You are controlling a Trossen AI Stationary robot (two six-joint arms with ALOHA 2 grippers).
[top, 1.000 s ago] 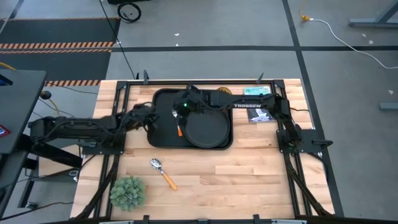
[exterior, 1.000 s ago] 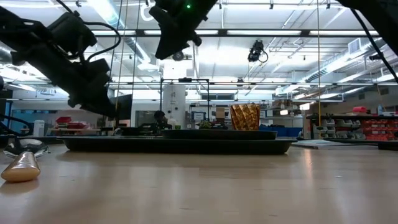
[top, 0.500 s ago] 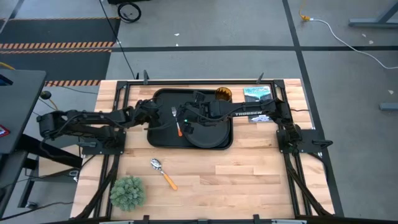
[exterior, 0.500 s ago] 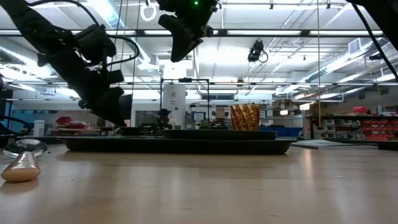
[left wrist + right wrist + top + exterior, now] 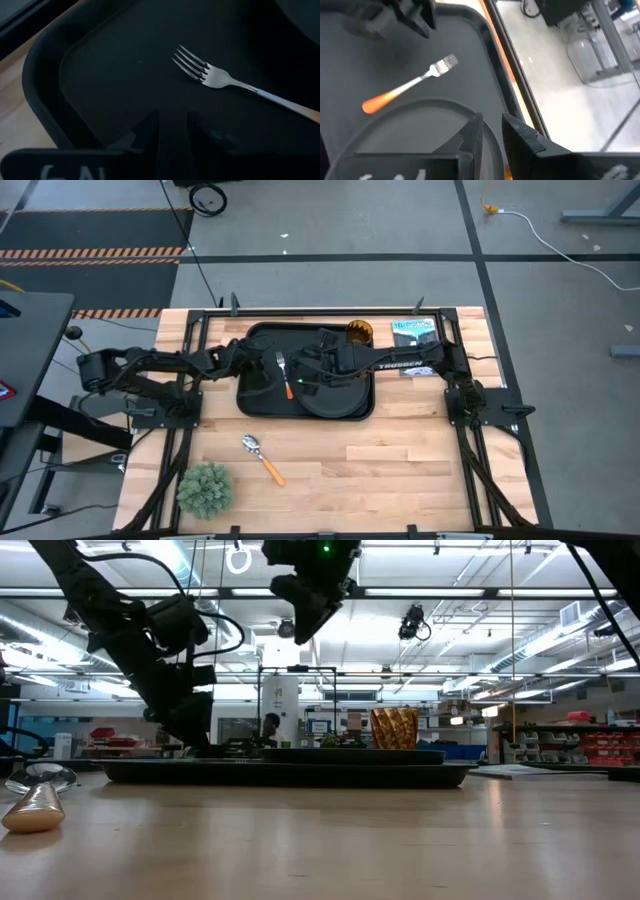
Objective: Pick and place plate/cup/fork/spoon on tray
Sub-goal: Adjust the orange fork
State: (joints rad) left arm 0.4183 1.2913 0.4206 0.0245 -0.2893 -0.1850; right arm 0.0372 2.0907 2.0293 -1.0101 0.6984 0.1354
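Observation:
The black tray lies at the table's far middle. The round black plate rests flat on the tray's right half. The fork lies flat on the tray left of the plate, tines toward the far edge; it also shows in the left wrist view and the right wrist view. The amber cup stands at the tray's far right corner. The spoon lies on the bare table nearer the front. My left gripper is part open and empty, low over the tray left of the fork. My right gripper is part open and empty, high above the plate's left rim.
A green leafy ball sits at the table's near left. A printed booklet lies right of the tray. Bare wood stretches across the near and right parts of the table.
My left gripper has gone toward the table's right, from the tray's left rim in over the tray, and has come down close to it. My right gripper has gone from above the fork's tines toward the table's right, over the plate's left rim. The fork has stayed put.

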